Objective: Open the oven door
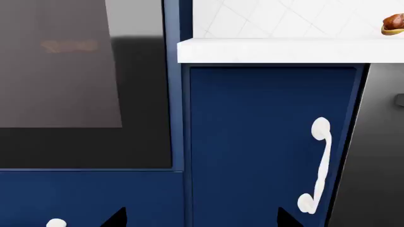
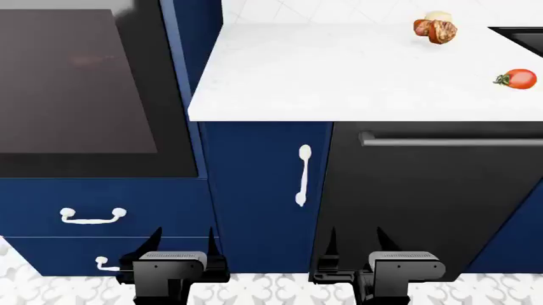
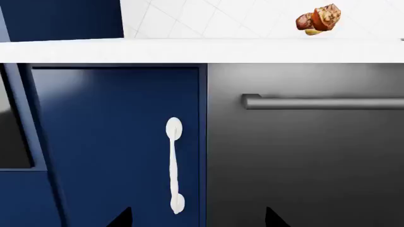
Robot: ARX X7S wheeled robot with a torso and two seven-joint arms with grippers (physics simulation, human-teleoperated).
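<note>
The oven door (image 2: pixel 81 89) fills the upper left of the head view, a glossy black panel with a large dark glass window, framed by navy cabinet. Its handle is out of frame. In the left wrist view the same door (image 1: pixel 82 85) takes the upper left of the frame.

Both grippers sit low at the bottom edge of the head view, well below the oven door and touching nothing. The left gripper (image 2: pixel 180 244) is at lower left with its two dark fingers apart, in front of the navy drawers (image 2: pixel 102 219). The right gripper (image 2: pixel 355 243) is at lower centre-right, fingers also apart, in front of the matte black dishwasher front (image 2: pixel 433 197).

Between oven and dishwasher stands a narrow navy cabinet door (image 2: pixel 263 190) with an upright white handle (image 2: pixel 302 175). The upper drawer under the oven carries a white curved handle (image 2: pixel 91 216). The dishwasher has a dark bar handle (image 2: pixel 449 139) across its top.

A white countertop (image 2: pixel 339 70) spans the upper right of the head view. On it lie a tomato (image 2: pixel 518 79) near the right edge and a brown piece of food (image 2: pixel 436 29) near the top. The floor (image 2: pixel 271 289) is patterned tile.
</note>
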